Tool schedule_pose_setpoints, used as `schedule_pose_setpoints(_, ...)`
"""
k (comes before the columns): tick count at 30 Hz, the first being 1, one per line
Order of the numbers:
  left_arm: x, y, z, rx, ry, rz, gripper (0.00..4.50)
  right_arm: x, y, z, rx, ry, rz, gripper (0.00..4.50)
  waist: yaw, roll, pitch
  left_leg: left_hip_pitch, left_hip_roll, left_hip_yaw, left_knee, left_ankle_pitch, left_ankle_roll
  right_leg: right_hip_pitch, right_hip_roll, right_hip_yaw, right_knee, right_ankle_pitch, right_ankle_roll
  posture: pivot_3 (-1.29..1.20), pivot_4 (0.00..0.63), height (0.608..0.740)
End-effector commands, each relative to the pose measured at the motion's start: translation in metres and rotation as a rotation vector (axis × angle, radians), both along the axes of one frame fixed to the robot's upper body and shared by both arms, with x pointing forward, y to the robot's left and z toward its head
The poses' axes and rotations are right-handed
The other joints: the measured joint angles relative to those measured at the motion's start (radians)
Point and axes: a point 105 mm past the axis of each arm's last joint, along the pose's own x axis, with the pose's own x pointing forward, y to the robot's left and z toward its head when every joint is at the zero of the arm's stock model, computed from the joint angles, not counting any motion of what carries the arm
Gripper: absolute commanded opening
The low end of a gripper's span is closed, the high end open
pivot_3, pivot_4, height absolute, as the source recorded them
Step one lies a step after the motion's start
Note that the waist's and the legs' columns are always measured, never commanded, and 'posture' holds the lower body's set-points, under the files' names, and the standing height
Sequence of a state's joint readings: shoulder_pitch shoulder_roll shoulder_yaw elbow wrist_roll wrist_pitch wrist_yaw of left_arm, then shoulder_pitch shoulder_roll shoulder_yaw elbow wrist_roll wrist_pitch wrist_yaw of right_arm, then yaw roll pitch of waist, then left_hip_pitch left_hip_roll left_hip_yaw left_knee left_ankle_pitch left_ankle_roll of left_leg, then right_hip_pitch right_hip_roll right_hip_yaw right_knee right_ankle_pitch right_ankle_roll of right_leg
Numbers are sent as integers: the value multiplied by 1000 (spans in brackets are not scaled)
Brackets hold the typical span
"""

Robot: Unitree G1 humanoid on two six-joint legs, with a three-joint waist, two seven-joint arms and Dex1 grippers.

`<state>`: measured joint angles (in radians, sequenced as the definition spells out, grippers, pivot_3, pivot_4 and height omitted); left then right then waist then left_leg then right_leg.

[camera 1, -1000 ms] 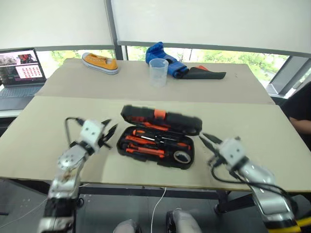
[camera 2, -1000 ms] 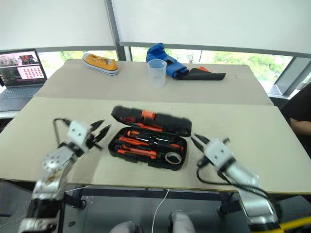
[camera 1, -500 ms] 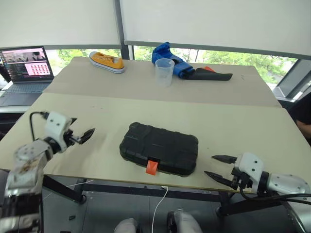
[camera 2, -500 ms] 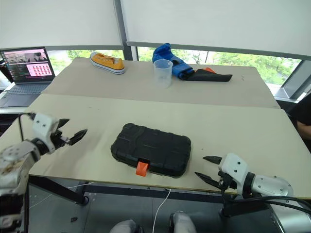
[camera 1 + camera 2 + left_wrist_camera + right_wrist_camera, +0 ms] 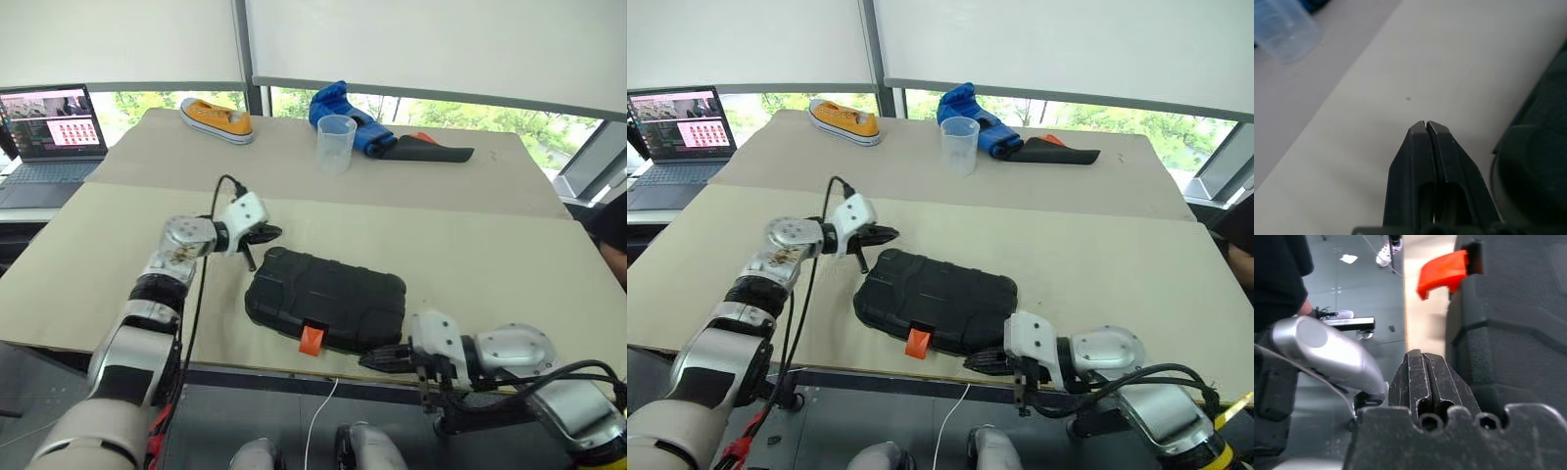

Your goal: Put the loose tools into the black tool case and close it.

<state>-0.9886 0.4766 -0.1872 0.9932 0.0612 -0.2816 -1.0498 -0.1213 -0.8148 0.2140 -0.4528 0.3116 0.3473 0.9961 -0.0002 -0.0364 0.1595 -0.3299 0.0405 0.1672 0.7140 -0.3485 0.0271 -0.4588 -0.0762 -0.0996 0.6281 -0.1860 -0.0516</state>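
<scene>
Right pincer (image 5: 982, 363): is being held with its two black fingers pressed together, nothing between them, at the near desk edge, just beside the case's front right corner.
Left pincer (image 5: 266, 234): is likewise being kept shut and empty, its tip just beside the far left corner of the case, whether touching it cannot be told.
Black tool case (image 5: 328, 299): is lying flat on the desk (image 5: 470, 245) with the lid down, its long axis running from about 10 o'clock to 4 o'clock across the head view.
Orange latch (image 5: 312, 339): is sticking out from the near long side, at about 6 o'clock from the case's middle, and is judged to be not yet snapped home.
Loose tools: none are being seen outside the case; they are judged to be shut inside.
Key relation: the latch is lying at about 10 o'clock from the right pincer and close to it, whereas from the left pincer it is lying at about 5 o'clock with the whole width of the case between.
Nearer arm: the right arm is being judged the better placed for pressing the latch.
Approach: in the right wrist view the orange latch is being seen ahead of the closed fingertips (image 5: 1420, 363), with the case's side wall running alongside.
</scene>
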Motion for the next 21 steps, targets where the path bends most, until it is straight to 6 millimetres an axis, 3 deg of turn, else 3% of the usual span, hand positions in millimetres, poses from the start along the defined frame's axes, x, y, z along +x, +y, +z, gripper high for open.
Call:
schedule_pose_setpoints(1,-22,-4,-4,98,37,-209,46,56,-42,2,-139,-201,-296,0,-4,0,0,-1,3,0,1,0,0,0,0,0,0,0,0,0,150,724)
schedule_pose_setpoints(7,-40,4,0,90,95,-298,46,85,-83,8,-151,-230,-494,0,-2,0,0,-3,5,0,6,0,0,-1,-1,0,2,-4,9,0,150,724)
schedule_pose_setpoints(11,-28,10,38,-61,111,-209,46,69,-77,21,-22,-141,-445,0,0,0,0,-7,5,1,7,0,0,-5,0,-3,2,0,1,0,150,724)
schedule_pose_setpoints(14,-42,-5,67,-181,218,-298,46,43,-68,26,17,-47,-336,0,0,0,0,-8,5,-1,7,0,0,-5,1,-5,2,0,1,0,150,724)
schedule_pose_setpoints(16,-53,-18,73,-201,257,-360,46,31,-63,27,25,-2,-289,0,0,0,0,-8,5,-1,7,0,0,-4,0,-5,2,0,1,0,150,724)
schedule_pose_setpoints(19,-72,-35,56,-98,254,-447,46,14,-49,28,34,46,-205,0,0,1,0,-7,5,-3,7,0,0,-3,-1,-5,2,-3,6,0,150,724)
schedule_pose_setpoints(21,-80,-41,26,71,216,-482,46,14,-32,29,68,48,-182,0,-4,1,0,-5,5,-7,7,0,0,-1,0,-1,2,-4,8,0,150,724)
